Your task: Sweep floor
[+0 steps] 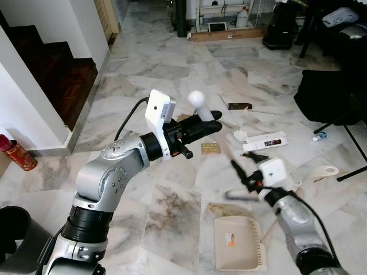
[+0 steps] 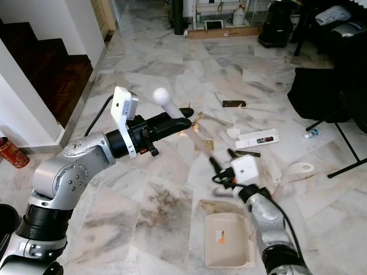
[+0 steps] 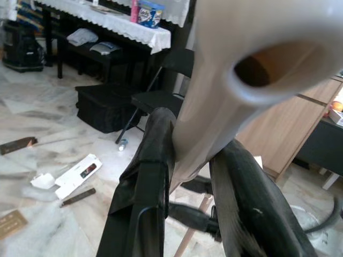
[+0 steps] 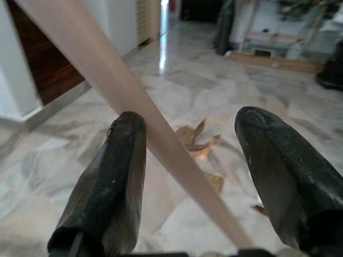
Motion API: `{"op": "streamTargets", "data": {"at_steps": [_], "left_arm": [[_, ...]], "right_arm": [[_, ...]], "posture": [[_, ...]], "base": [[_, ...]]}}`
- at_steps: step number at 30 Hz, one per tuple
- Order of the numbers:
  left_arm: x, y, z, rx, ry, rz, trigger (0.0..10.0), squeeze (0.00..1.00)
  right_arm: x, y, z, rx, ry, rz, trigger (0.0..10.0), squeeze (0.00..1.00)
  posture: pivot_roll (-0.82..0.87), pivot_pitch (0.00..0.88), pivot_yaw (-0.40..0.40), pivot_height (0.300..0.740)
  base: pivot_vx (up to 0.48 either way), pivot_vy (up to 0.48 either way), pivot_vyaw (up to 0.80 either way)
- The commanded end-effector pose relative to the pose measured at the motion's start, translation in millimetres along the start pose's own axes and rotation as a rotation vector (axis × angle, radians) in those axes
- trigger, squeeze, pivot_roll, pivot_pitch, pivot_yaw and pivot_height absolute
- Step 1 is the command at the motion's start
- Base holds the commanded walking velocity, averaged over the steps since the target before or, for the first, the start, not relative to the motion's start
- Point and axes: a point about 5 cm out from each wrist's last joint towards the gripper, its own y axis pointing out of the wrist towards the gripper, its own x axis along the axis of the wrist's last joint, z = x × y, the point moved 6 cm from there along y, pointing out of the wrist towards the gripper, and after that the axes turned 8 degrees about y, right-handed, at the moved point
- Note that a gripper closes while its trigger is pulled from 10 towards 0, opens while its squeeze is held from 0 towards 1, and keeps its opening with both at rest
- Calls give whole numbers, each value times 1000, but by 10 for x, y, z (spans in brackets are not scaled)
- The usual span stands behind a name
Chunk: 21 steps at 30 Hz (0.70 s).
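Note:
A pale broom handle point(image 1: 196, 99) with a rounded white top slants down across the middle, blurred. My left gripper point(image 1: 213, 120) is shut on its upper end; in the left wrist view the handle point(image 3: 214, 107) sits pinched between both black fingers point(image 3: 144, 182). Lower down, my right gripper point(image 1: 236, 167) is open beside the shaft. The right wrist view has the handle point(image 4: 134, 107) crossing the gap and leaning against one finger point(image 4: 115, 176). A beige dustpan point(image 1: 238, 243) lies on the marble floor just below the right gripper. Scraps lie beyond: a brown card point(image 1: 210, 148), a white box point(image 1: 265, 140), a brown strip point(image 1: 239, 106).
Dark wooden stairs point(image 1: 57, 69) and a white wall stand on the left, with a red can point(image 1: 17, 154) at the wall's foot. A black bin point(image 1: 17, 235) is at the lower left. A black bag point(image 1: 327, 94) and stand legs point(image 1: 352, 146) crowd the right.

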Motion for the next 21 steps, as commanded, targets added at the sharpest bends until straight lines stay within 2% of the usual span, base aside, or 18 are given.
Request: {"op": "streamTargets", "data": {"at_steps": [1,5,7,14,21], "left_arm": [[-44,64,-256,-157,-43,-2,10000,0],[-37,100,-224,-172,-8,7,10000,0],[-19,112,-208,-173,0,5,10000,0],[19,134,-193,-170,27,-5,10000,0],[32,116,-234,-195,34,-7,10000,0]], "right_arm": [[162,85,61,27,19,-61,10000,0],[254,132,296,153,62,-102,10000,0],[277,140,330,169,86,-114,10000,0],[141,69,600,319,181,-65,10000,0],[85,7,727,403,246,-40,10000,0]], "posture": [[-24,11,85,740],[-22,5,88,740],[-22,5,88,740],[-14,9,87,740],[-9,13,85,740]], "base": [[0,0,0],[0,0,0],[0,0,0],[0,0,0],[0,0,0]]}}
